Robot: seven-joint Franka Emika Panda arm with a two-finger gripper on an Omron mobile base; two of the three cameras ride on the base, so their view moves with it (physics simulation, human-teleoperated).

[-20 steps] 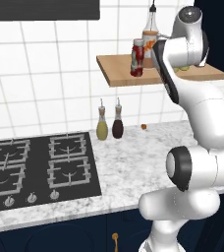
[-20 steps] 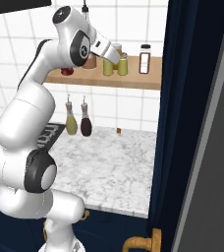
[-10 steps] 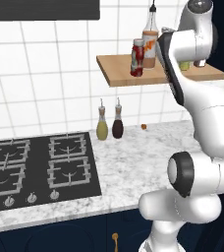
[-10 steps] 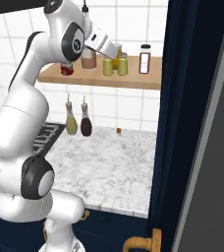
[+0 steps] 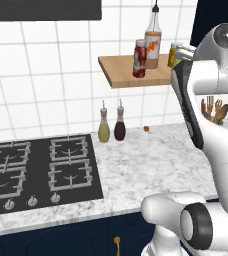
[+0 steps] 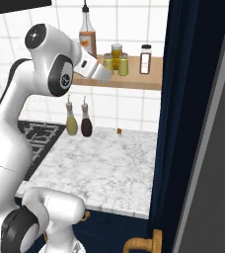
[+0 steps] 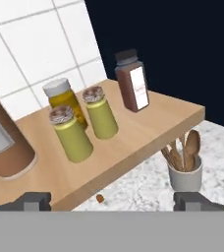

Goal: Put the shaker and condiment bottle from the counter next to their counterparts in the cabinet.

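Two yellow-green shakers (image 7: 71,134) (image 7: 100,112) stand side by side on the wooden cabinet shelf (image 7: 148,123), the red condiment bottle (image 5: 140,59) just beside the tall orange-labelled bottle (image 5: 153,39); both items appear placed. Our fingers (image 7: 35,201) stand wide open, holding nothing, just off the shelf edge. We judge the task near complete; next we need only draw clear without nudging the shakers

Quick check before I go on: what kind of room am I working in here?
A rendered home kitchen, by the look of it: a gas hob set in a marble counter, white wall tiles, and a wooden shelf with jars and two yellow-green shakers.
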